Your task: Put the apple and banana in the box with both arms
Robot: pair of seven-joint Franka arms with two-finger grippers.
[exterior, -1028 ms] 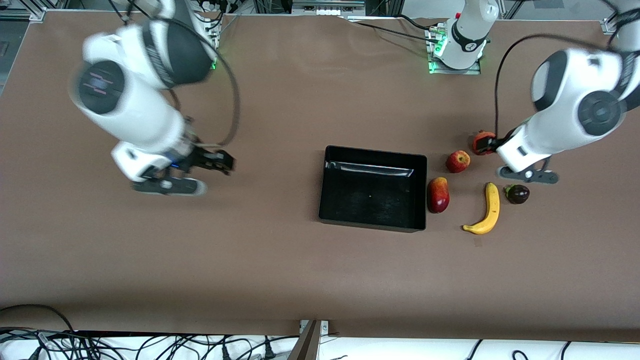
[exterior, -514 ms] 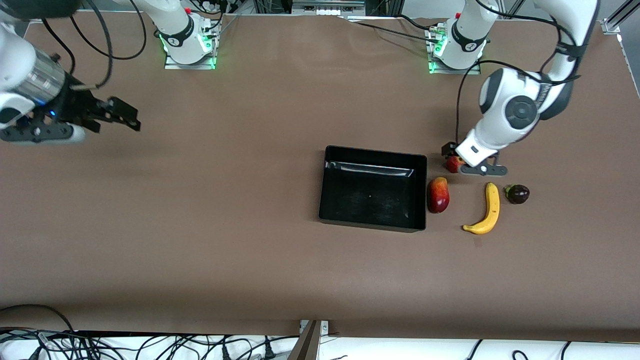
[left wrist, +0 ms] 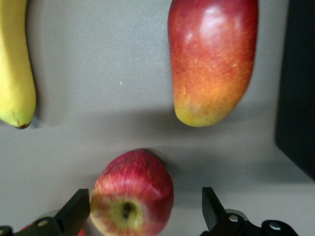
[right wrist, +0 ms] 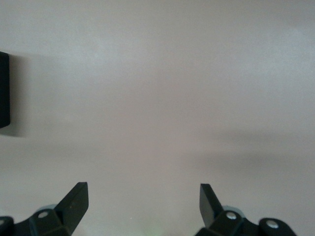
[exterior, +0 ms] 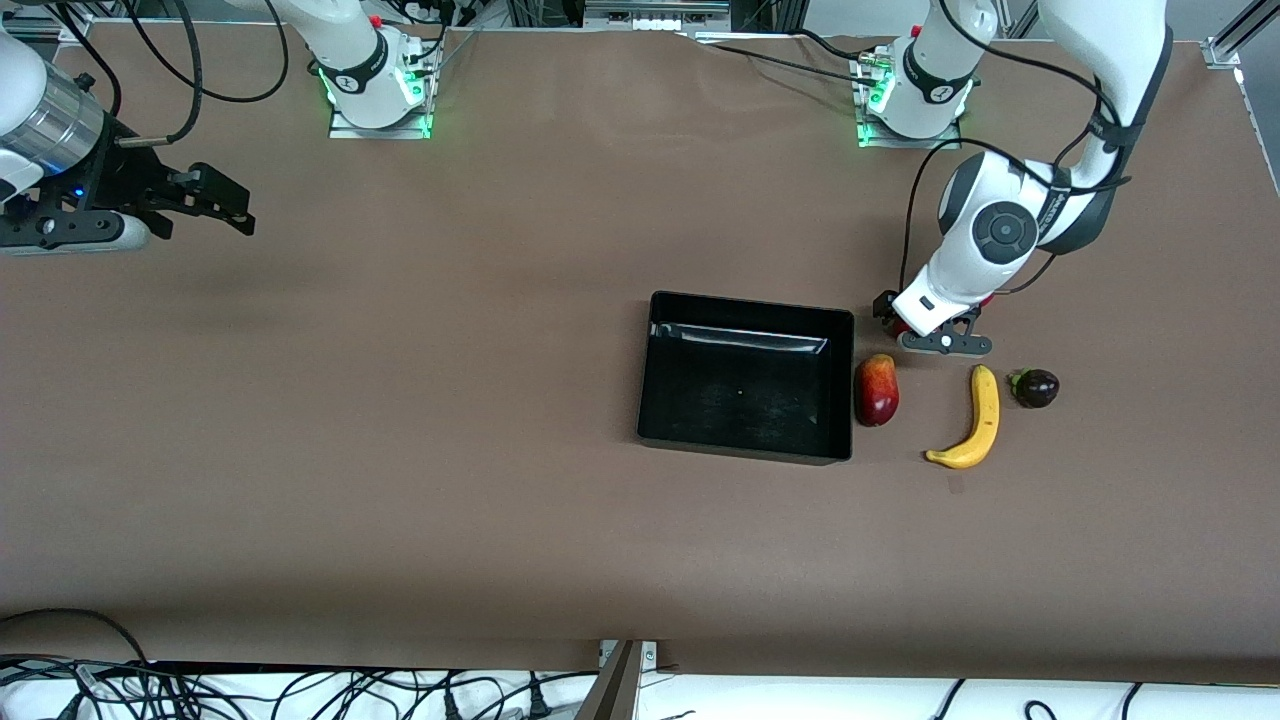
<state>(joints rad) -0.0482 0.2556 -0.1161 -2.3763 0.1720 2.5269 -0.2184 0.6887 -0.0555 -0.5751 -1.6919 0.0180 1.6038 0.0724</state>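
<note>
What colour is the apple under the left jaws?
Red streaked with yellow, yellowish around the stem dimple; the apple shows best in the left wrist view.

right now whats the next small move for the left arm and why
Probably lower the left pincer straight down and close on the apple. Its fingers stand open on either side of the apple, which sits on the table near the mango and the banana; the box holds no fruit.

**Both claws spread wide**

The left arm folds down from its base, its left claw (left wrist: 142, 216) low above the counter (exterior: 500, 480), fingers apart. The right arm waits at its own end, its right claw (exterior: 215, 205) raised, fingers apart, gripping nothing.
</note>
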